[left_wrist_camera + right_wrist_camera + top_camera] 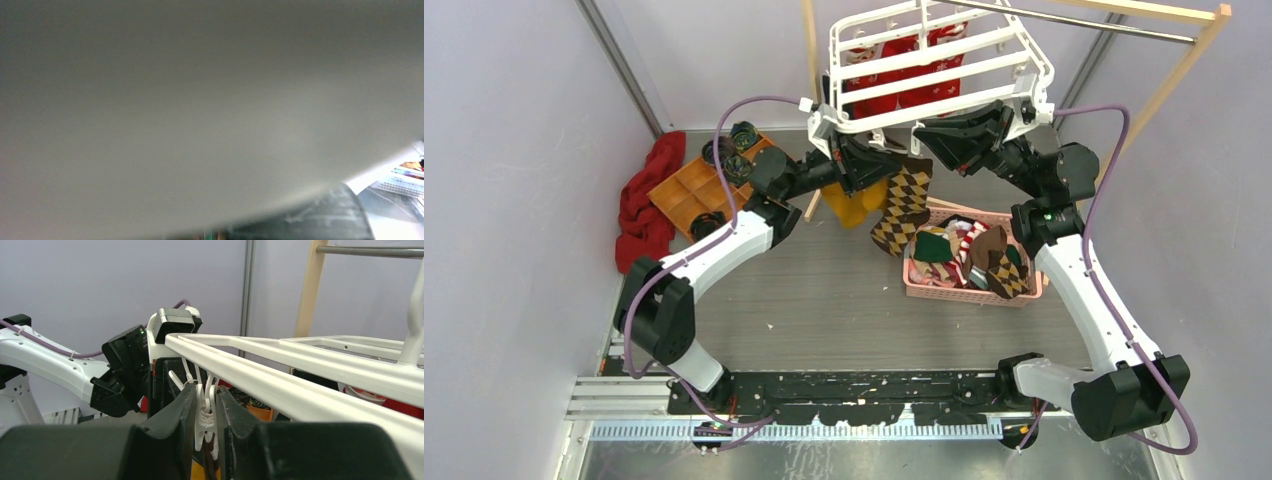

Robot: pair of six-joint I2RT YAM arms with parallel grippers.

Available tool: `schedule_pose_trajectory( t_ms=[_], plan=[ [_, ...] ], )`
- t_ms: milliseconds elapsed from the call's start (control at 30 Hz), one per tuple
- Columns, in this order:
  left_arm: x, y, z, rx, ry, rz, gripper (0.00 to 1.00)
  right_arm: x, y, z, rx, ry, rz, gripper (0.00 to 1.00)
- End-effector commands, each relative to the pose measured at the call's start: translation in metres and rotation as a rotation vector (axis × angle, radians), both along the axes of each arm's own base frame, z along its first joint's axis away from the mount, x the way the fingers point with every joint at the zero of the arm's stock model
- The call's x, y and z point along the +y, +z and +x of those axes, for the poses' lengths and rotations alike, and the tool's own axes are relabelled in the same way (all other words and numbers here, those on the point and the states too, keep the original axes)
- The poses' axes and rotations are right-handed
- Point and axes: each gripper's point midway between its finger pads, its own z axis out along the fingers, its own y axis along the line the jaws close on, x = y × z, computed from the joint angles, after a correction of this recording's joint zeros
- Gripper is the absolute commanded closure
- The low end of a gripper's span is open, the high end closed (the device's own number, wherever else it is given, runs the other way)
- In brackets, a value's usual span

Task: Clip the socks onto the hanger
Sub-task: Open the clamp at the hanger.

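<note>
Right pincer [206, 399] pinches white plastic hanger clip [202, 421]

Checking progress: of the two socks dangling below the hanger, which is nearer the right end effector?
The brown argyle sock, right by the right end effector, which grips a clip; the plain mustard-yellow sock hangs further left.
</note>
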Motion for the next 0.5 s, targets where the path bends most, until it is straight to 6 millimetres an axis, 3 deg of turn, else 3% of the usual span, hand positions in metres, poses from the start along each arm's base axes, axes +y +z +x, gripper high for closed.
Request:
schedule_pose_trajectory(
  t_ms=[0, 100, 467],
  plan=[
    [0.004, 0.029, -0.029, -0.074, -0.061, -0.028, 1.0, 0.0, 0.02, -0.01, -0.067, 0.0, 0.012, 0.86],
    [0.003, 0.031, -0.033, -0.081, -0.063, -0.029, 1.0, 0.0, 0.02, -0.011, -0.065, 0.0, 0.008, 0.86],
    [0.004, 0.041, -0.019, -0.054, 0.011, -0.041, 1.0, 0.001, 0.018, -0.015, -0.066, 0.011, 0.003, 0.86]
  ],
)
